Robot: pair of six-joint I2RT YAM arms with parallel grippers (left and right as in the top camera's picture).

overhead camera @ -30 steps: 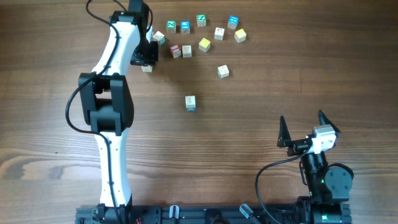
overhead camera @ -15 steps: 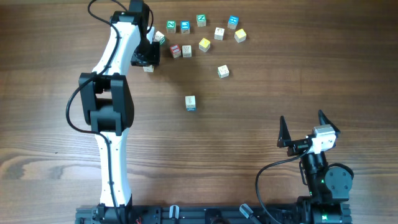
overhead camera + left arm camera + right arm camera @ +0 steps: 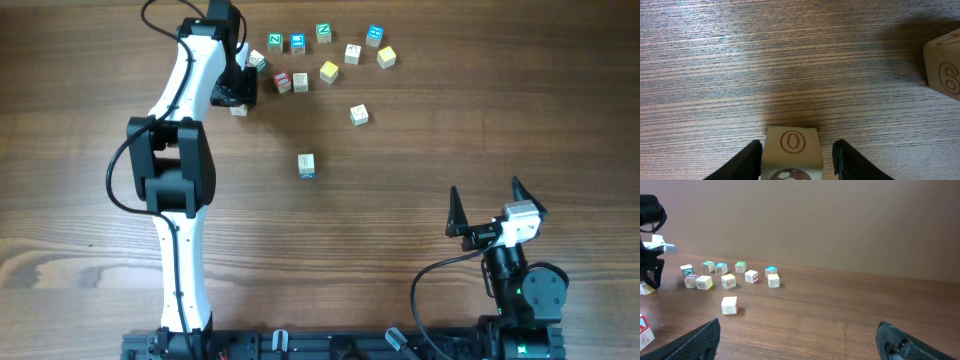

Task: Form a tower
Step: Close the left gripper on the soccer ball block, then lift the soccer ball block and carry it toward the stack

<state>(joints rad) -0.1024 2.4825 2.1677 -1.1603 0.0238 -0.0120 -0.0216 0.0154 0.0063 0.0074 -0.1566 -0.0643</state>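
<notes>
The tower (image 3: 306, 165) stands mid-table as a slim stack of pale cubes, seen from above, with blue trim at its lower edge. My left gripper (image 3: 234, 96) is far from it at the back left, low over a loose pale cube marked O (image 3: 792, 150). In the left wrist view that gripper (image 3: 797, 143) is open astride this cube. The left finger lies against the cube's side and a gap shows at the right finger. The cube rests on the table. My right gripper (image 3: 485, 190) stands open and empty at the front right, and the right wrist view also shows it (image 3: 797, 335) wide open.
Several loose letter cubes lie scattered along the back of the table (image 3: 330, 60), right of the left gripper. One more loose cube (image 3: 358, 115) sits alone between them and the tower. Another cube (image 3: 944, 65) lies close to the left gripper's right.
The left gripper has shifted very slightly over the O cube. The right arm, the tower and the other cubes have not moved.
</notes>
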